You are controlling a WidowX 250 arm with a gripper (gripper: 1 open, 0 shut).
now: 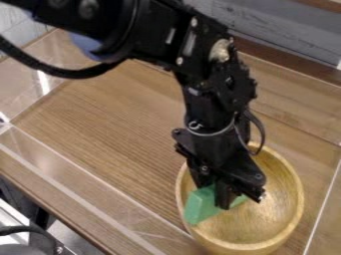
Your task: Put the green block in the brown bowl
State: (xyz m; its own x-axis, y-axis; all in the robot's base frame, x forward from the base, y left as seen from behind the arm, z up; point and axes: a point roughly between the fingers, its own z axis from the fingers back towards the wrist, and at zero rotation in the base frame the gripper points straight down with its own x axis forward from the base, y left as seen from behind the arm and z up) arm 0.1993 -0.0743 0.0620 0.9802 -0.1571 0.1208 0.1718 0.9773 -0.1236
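Note:
The green block (200,207) hangs tilted over the near left rim of the brown bowl (273,219), its lower end at the rim. My gripper (213,191) points straight down and is shut on the block's upper end. The black arm reaches in from the upper left and hides part of the bowl's far rim. The bowl's light wooden inside shows to the right of the fingers.
The bowl sits at the near right of a wooden table top (107,129). A clear plastic wall (54,169) runs along the near left edge. A blue part of the arm shows at the upper left.

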